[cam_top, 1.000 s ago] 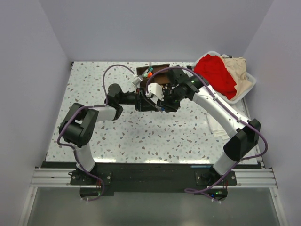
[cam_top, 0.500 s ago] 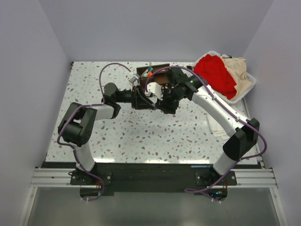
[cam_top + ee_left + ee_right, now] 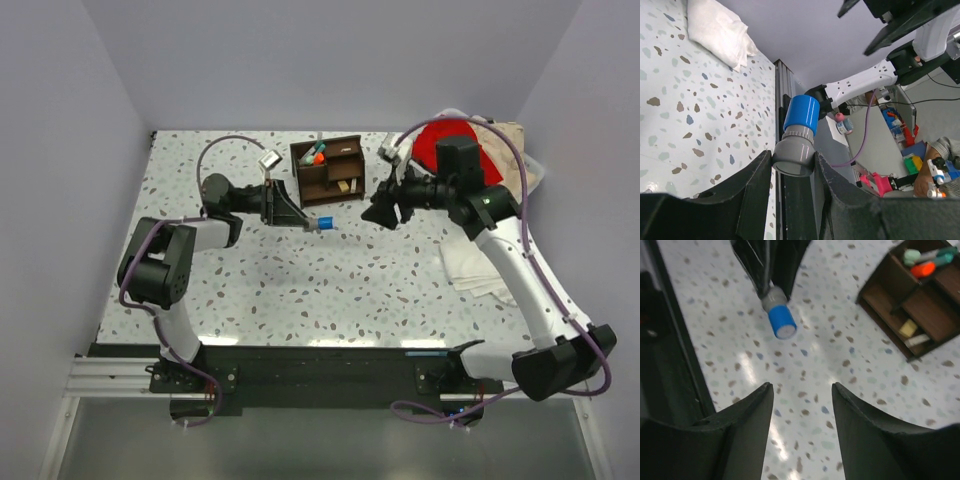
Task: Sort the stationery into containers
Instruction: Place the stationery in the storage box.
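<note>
Now my left gripper [image 3: 303, 219] pinches the grey end of the stubby blue-grey plastic cylinder [image 3: 799, 131], its blue end pointing away from my fingers [image 3: 754, 186]. The cylinder sits just on the near side of the small dark brown wooden desk organiser [image 3: 890, 279]. My right gripper [image 3: 802, 387] hangs with jaws wide and empty near the organiser's right front corner, apart from it. Farther back, orange-capped and green markers [image 3: 926, 262] lie in the organiser's top cubby, and tan eraser bits [image 3: 908, 328] lie in a lower one.

Bright even light, blurred right-wrist view
</note>
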`<state>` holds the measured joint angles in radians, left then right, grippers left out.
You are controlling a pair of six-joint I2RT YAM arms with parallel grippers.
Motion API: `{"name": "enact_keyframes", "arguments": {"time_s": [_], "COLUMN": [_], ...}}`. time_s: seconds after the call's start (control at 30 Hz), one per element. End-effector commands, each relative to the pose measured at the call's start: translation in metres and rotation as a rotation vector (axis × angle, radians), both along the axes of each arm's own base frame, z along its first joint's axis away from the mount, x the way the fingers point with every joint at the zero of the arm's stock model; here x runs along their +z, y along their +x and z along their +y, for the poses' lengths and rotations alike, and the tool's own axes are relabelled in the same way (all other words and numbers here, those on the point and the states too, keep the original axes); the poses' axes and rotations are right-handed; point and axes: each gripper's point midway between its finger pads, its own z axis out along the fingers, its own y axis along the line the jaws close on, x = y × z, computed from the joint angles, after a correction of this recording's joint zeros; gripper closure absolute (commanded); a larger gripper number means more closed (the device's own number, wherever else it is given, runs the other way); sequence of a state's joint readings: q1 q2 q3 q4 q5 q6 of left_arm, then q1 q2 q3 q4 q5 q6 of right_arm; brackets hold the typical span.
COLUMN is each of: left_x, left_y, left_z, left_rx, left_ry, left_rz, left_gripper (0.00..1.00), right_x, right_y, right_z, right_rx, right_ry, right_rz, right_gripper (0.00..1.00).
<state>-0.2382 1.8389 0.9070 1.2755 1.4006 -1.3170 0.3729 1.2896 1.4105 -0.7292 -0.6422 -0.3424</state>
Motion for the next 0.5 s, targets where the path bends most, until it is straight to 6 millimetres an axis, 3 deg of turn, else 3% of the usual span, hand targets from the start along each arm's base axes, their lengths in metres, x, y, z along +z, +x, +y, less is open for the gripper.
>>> {"name": "enact_keyframes", "arguments": {"time_s": [0.0,0.2,0.23,0.33,0.47], "left_x": [0.025,0.026,0.026,0.023,0.013], "left_y": [-0.009,0.016,0.019,0.028,0.035], "left_z": [0.009,0.028,0.030,0.033,0.032], "left_rx": [-0.012,0.080,0.086,0.093,0.092], "left_ry": [-0.027,-0.018,-0.015,-0.008,-0.001], "left_rz": [-0.176,-0.165,-0.167,-0.184,-0.163], "left_gripper": [1.00,1.00,1.00,1.00,1.00], "right_x": [0.000,-0.045,-0.059,-0.063,-0.047], "right_y": [0.027,0.051,0.056,0.074,0.089], "right_z": [0.034,0.029,0.028,0.027,0.032], "right_rx": [-0.087,-0.212,-0.236,-0.273,-0.267], "right_ry": [0.461,0.561,0.571,0.628,0.677], "right_rz": [0.592,0.840,0.899,0.934,0.928], "right_gripper": [0.52,0.49,0.48,0.44,0.40]}}
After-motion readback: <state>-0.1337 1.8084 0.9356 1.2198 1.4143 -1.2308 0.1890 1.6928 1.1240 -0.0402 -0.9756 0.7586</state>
